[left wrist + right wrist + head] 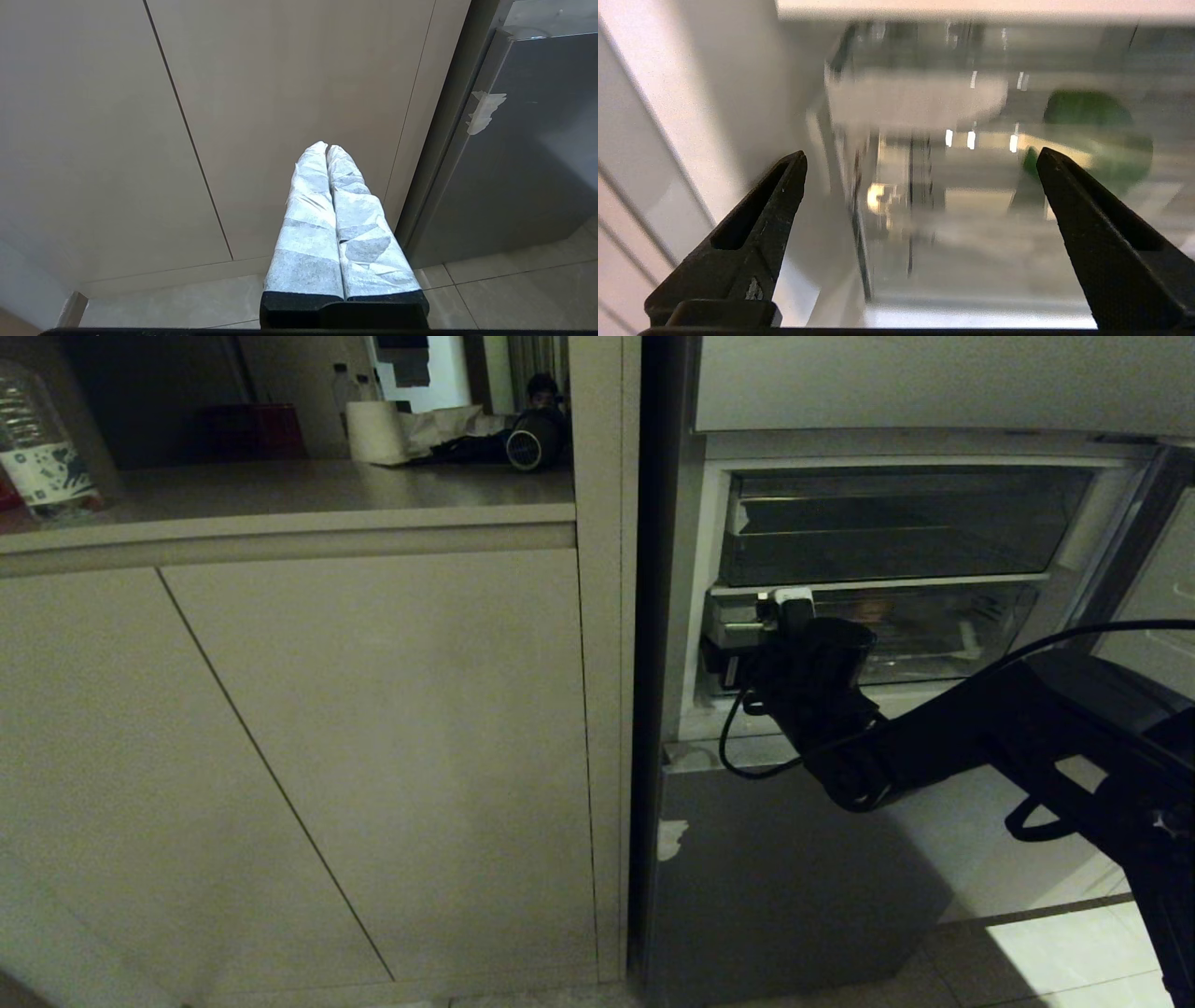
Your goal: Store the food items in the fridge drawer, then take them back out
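Beige cabinet doors [117, 116], grey steel door panel [514, 163].

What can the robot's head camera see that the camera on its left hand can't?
Only the head view shows the open fridge with its clear fridge drawer, the right gripper reaching at the drawer's front, and the counter holding a bottle.

Only the left wrist view shows the left gripper, wrapped fingers pressed together, above floor tiles.

Both show the beige cabinet doors and the grey fridge door.
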Motion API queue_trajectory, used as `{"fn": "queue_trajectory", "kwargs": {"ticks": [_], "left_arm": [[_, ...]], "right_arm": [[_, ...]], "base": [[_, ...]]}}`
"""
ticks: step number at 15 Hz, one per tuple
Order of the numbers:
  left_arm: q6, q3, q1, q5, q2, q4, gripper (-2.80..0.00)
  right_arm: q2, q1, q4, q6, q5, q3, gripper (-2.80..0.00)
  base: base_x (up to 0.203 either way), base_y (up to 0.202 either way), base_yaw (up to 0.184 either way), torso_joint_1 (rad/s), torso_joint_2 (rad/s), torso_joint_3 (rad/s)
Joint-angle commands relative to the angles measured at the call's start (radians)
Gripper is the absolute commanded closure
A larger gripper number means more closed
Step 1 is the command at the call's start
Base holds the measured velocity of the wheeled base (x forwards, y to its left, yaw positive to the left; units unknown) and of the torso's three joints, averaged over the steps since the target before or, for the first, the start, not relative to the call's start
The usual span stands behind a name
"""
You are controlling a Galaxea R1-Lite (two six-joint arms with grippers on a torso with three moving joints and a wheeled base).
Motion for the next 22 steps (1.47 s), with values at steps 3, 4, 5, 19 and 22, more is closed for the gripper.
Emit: {"fn": "queue_trajectory", "kwargs": {"ticks": [3, 4, 5, 19, 22], "left_arm": [[0.000, 0.000, 0.000, 0.000, 0.002, 0.000, 0.00], [0.000, 0.000, 0.000, 0.000, 0.002, 0.000, 0.00], [0.000, 0.000, 0.000, 0.000, 0.002, 0.000, 0.00], [0.000, 0.000, 0.000, 0.000, 0.002, 0.000, 0.00], [0.000, 0.000, 0.000, 0.000, 0.002, 0.000, 0.00]], "right_arm": [[0.016, 0.000, 0.017, -0.003, -0.001, -0.065, -2.80], [0.026, -0.001, 0.018, -0.002, -0.001, -0.075, -2.80], [0.027, 0.000, 0.018, -0.002, -0.001, -0.075, -2.80], [0.037, 0.078, 0.098, -0.005, -0.025, -0.150, 0.00], [0.034, 0.081, 0.098, -0.005, -0.029, -0.141, 0.00]], "base": [[0.000, 0.000, 0.000, 0.000, 0.00, 0.000], [0.000, 0.000, 0.000, 0.000, 0.00, 0.000], [0.000, 0.000, 0.000, 0.000, 0.00, 0.000], [0.000, 0.000, 0.000, 0.000, 0.00, 0.000], [0.000, 0.000, 0.000, 0.000, 0.00, 0.000]]}}
